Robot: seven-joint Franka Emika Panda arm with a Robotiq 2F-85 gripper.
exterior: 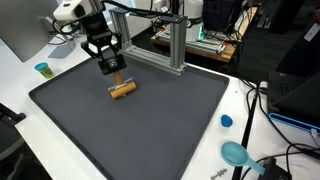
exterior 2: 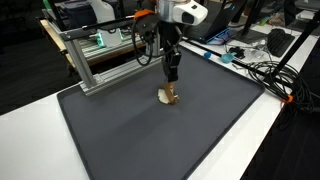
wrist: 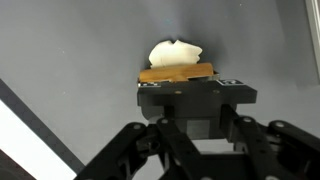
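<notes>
My gripper (exterior: 113,68) hangs over the far left part of a dark grey mat (exterior: 150,130). Its fingers are together on a small wooden piece with a white lump on it (exterior: 122,90), which they hold well above the mat. In the other exterior view the gripper (exterior 2: 172,72) stands upright with the same tan and white piece (exterior 2: 169,96). In the wrist view the wooden bar (wrist: 176,73) lies across the tips of my gripper (wrist: 195,92), with the white lump (wrist: 175,53) just beyond it.
An aluminium frame (exterior: 175,45) stands at the mat's far edge, also in the other exterior view (exterior 2: 100,60). A small teal cup (exterior: 42,69), a blue cap (exterior: 226,121) and a teal round object (exterior: 236,153) lie on the white table. Cables (exterior 2: 265,75) run beside the mat.
</notes>
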